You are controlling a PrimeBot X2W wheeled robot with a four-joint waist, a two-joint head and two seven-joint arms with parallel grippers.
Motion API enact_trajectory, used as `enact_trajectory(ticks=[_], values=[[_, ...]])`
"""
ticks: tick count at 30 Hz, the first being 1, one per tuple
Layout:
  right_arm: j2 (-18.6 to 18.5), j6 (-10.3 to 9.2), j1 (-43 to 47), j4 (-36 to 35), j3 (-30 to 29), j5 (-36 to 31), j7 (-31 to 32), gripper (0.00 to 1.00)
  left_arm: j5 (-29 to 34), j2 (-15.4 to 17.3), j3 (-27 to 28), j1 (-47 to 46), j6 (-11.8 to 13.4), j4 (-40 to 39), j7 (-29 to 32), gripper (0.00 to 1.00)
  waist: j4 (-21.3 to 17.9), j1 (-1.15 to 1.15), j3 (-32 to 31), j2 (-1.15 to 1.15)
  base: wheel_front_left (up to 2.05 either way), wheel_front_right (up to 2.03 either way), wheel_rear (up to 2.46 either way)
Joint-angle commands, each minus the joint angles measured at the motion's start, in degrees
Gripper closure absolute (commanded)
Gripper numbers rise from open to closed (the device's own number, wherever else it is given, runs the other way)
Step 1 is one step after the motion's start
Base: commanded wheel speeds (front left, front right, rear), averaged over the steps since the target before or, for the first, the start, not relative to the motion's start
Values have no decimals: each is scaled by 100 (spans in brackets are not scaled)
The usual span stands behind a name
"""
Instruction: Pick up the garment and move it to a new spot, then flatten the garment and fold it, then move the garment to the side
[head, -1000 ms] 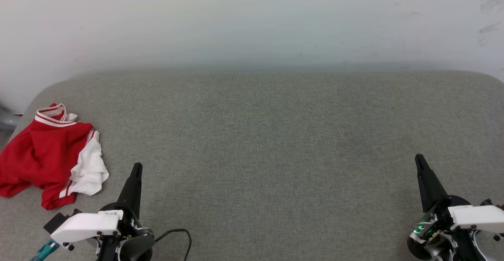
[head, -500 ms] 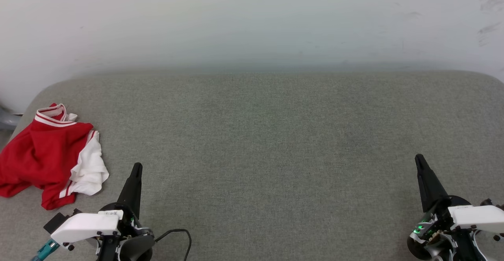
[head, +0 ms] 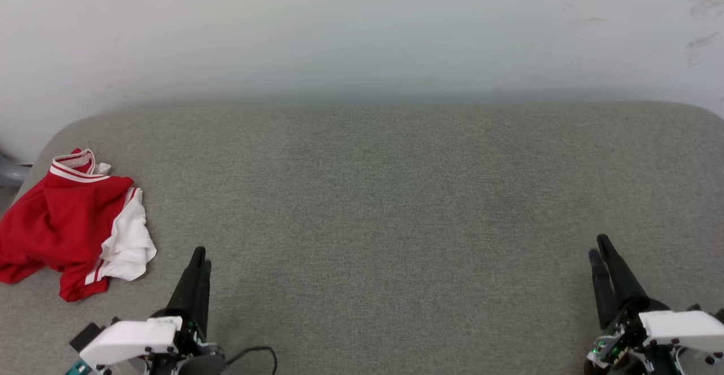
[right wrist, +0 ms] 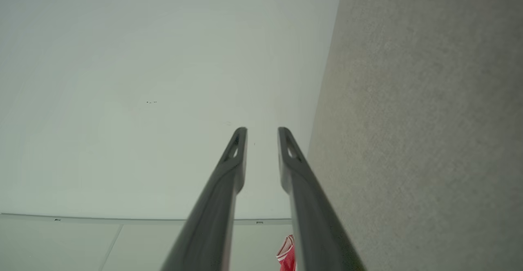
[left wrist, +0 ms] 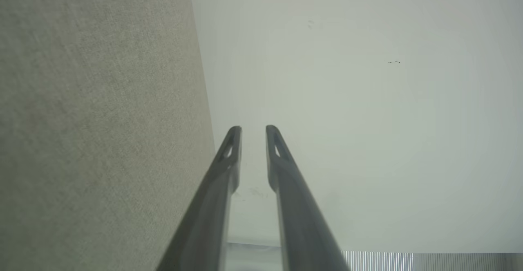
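In the head view, you have the garment [head: 62, 222] lying crumpled at the far left of the grey padded surface [head: 384, 194], close to its left edge. The red body is bunched, a white sleeve lies on its right side, and the striped collar is at the end toward the wall [head: 362, 24].

Your left gripper [head: 200, 255] sits at the lower left, near the garment's right side but clear of it. Its 2 fingers point up the view with a thin gap at the tips. Your right gripper [head: 598, 246] sits at the lower right, well apart from the garment, with its tips slightly parted too. A dark cable [head: 257, 352] loops beside the left wrist.

In the left wrist view, the 2 fingers [left wrist: 229, 160] stand a little apart with nothing between them. The padded surface is on the left and the pale wall is behind.

In the right wrist view, the 2 fingers [right wrist: 233, 160] are also narrowly spread and hold nothing. The padded surface fills the right side. A sliver of the red and white garment shows at the bottom edge, framed between the fingers but lying well beyond them.
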Motion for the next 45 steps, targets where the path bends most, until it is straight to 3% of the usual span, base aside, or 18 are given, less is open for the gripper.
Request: enact_trajectory(ticks=[1,16,26,35,37,45], values=[[0,0,53,37,6,-6,-8,0,3,-3,-7,53,2,39,-9,0,0,0,1,0,0,0,0],[2,0,116,95,182,-548,-427,0,201,-1,-47,246,0,-141,-427,0,-5,0,12,0,0,0,0],[2,0,94,44,113,-1415,-675,0,855,1,108,324,-3,-235,-674,0,-6,0,15,0,0,0,0],[3,0,99,-320,39,-2700,-878,0,1731,2,281,400,-5,-602,-875,0,-12,0,25,0,0,0,0],[3,0,117,-555,116,-3749,-999,0,2460,3,216,431,-7,-988,-998,0,-21,0,37,0,0,0,0],[3,-1,134,-949,230,-4897,-1136,0,3533,4,-16,513,-8,-1386,-1135,0,-33,0,50,0,0,0,0]])
